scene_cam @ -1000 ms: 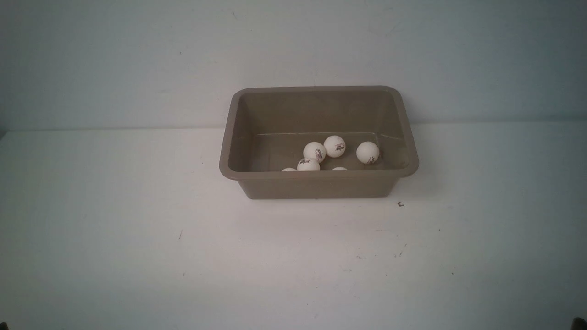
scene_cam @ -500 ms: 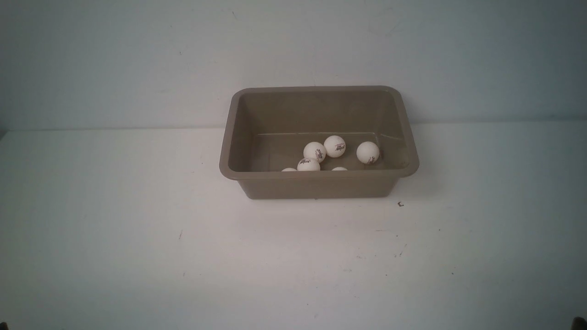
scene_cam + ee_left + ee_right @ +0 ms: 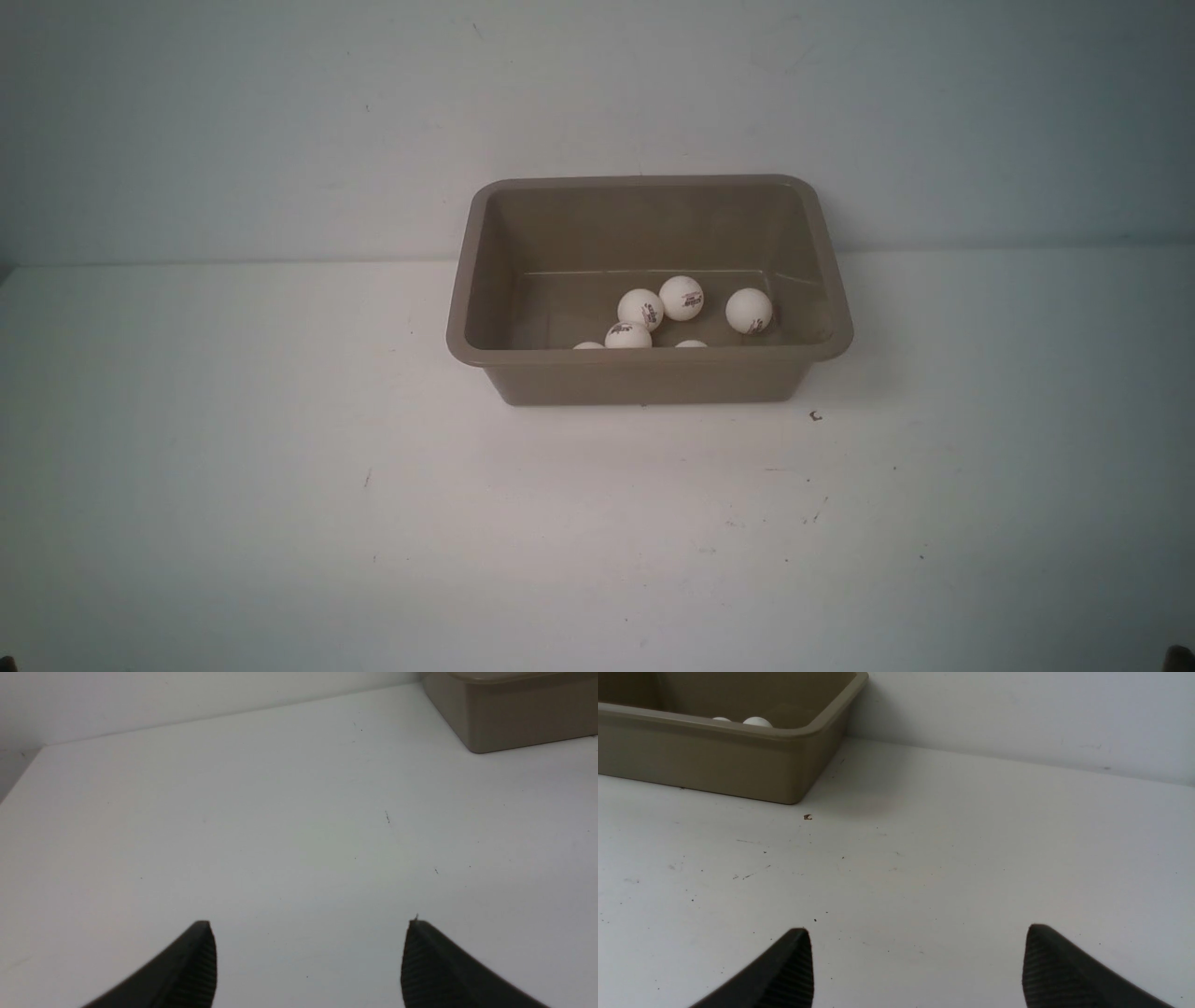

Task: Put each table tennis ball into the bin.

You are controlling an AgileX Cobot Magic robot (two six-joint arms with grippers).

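- Table tennis balls (image 3: 682, 299): six visible, all inside the bin (image 3: 649, 375), clustered toward its near wall; two barely showing above the near rim.
- Bin: upright on the white table (image 3: 280, 485), toward the far edge, near the wall (image 3: 280, 121).
- Left gripper (image 3: 308, 926): fingers (image 3: 196, 966) spread wide, nothing between, above bare table, well apart from bin.
- Right gripper (image 3: 917, 931): fingers (image 3: 1045, 970) likewise released, empty, above bare table.
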